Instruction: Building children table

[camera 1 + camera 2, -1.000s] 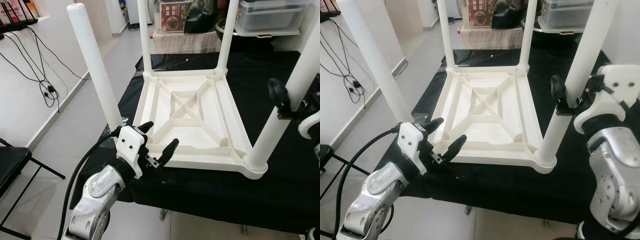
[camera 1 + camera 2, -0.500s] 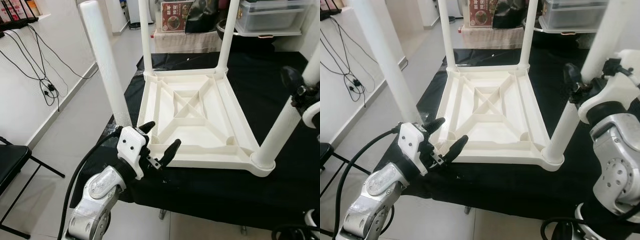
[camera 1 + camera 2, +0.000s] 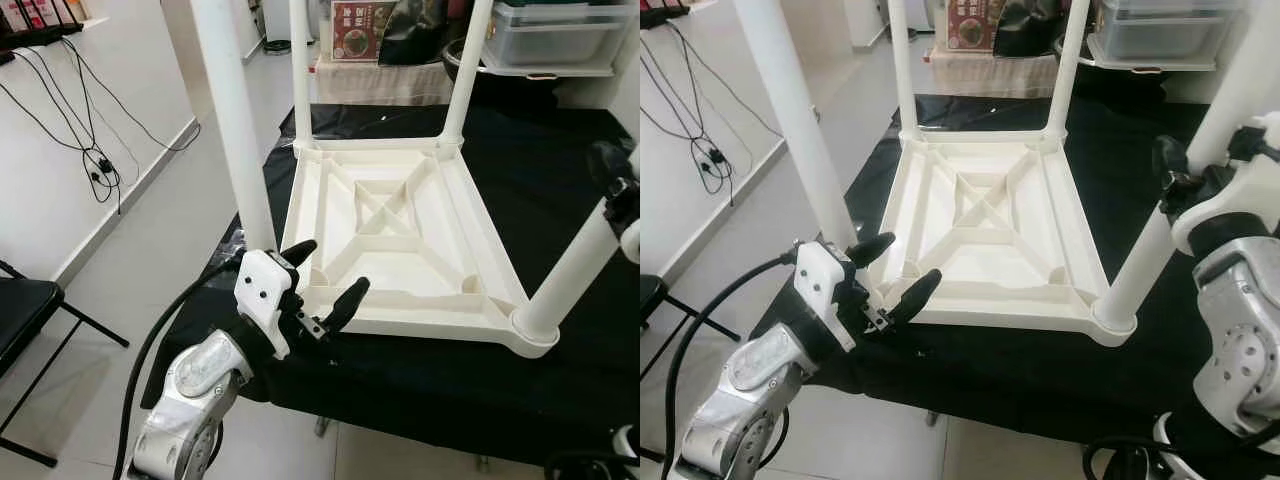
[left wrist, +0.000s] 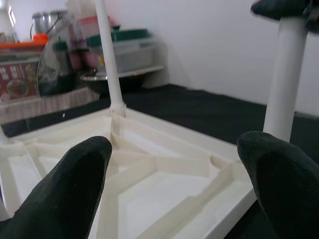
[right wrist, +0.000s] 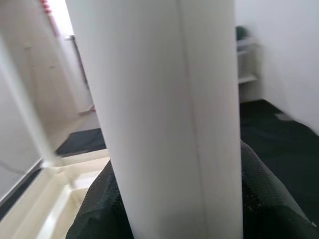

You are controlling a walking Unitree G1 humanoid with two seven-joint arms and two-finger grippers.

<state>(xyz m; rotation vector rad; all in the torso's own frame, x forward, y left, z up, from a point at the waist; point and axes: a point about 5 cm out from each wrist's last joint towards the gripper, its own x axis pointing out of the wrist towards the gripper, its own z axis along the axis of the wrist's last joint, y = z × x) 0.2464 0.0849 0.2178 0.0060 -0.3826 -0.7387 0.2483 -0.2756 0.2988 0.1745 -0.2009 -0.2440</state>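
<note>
White plastic top: the children's table (image 3: pixel 400 240) lies upside down on the black-covered desk (image 3: pixel 560 190), ribbed underside up, all four legs pointing at the ceiling.
Legs: two far legs (image 3: pixel 300 70) stand in the back corners; the near left leg (image 3: pixel 235 130) rises just behind the left arm; the near right leg (image 3: pixel 1185 200) sits in its corner socket, leaning slightly outward.
Right gripper (image 3: pixel 1185 180): jaws pinch the near right leg partway up, and in the right wrist view the white tube runs between the black pads.
Left gripper (image 3: pixel 325 285): jaws spread wide, holding nothing, hovering just at the near rim of the top by the left corner.
Step in hand: looks like pulling the table over to the right by the near right leg, which is already fitted.
Next move: I'd say keep pulling the leg to the right so the whole table tips and turns, while the left jaws stay open.
Around: grey floor, a black folding chair (image 3: pixel 25 320) at left, cables (image 3: pixel 95 150) on the wall, storage boxes (image 3: pixel 550 30) beyond the desk.
</note>
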